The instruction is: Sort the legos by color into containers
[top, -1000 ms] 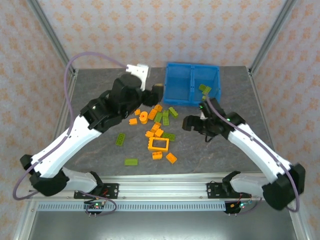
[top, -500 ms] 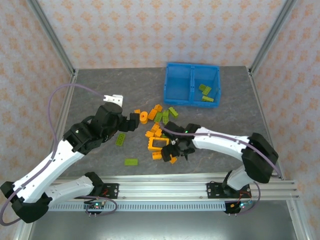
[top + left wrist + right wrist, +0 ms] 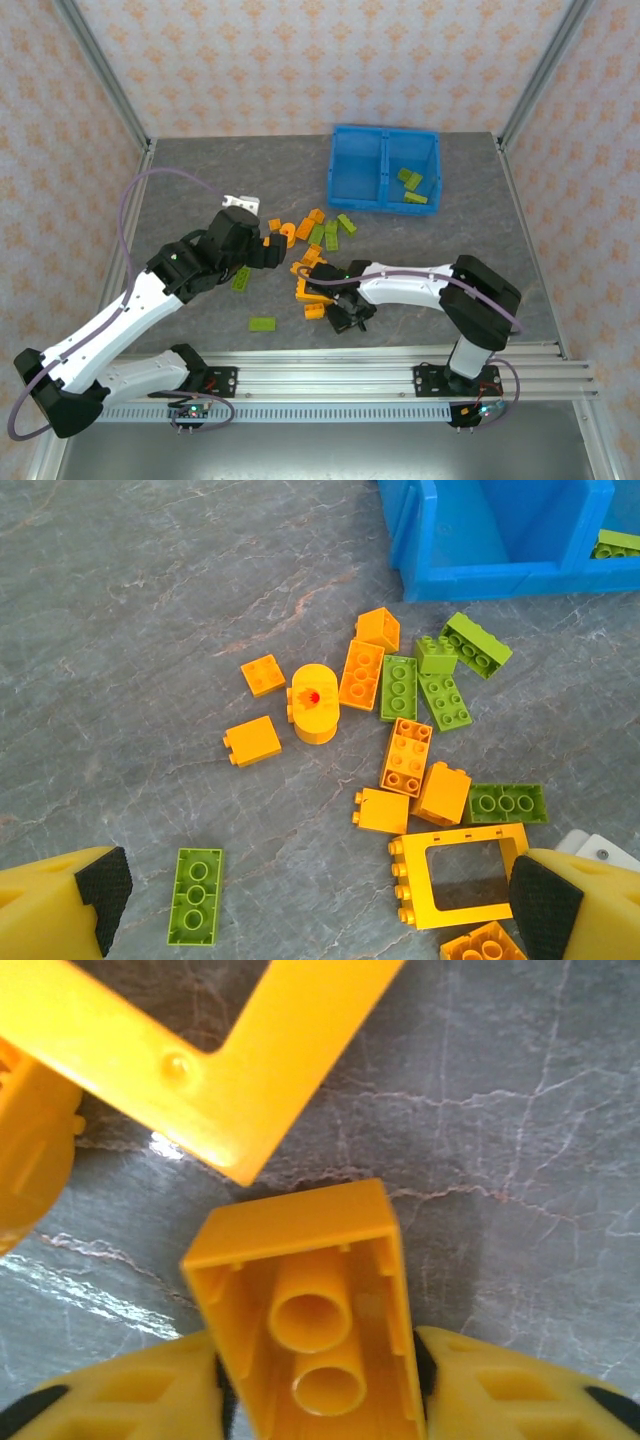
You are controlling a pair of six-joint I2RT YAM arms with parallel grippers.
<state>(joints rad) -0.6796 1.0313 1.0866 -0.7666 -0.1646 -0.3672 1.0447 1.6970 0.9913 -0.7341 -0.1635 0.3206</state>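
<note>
Right hand [image 3: 347, 317] has edged nearer, low over the counter [image 3: 520, 1110], pinching an orange brick [image 3: 310, 1340] just beside the orange frame [image 3: 200, 1050]. Lift straight, clear the frame, then carry to the blue bin [image 3: 383, 131], left compartment [image 3: 356, 165]. Left hand [image 3: 310, 910] spread wide.

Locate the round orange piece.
The round orange piece sits mid-frame in the left wrist view, just left of a long orange brick.

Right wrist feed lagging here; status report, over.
Left gripper open above the pile. Right gripper shut on orange brick, underside to camera. Orange frame close beside it. Green bricks in blue bin, right compartment.
</note>
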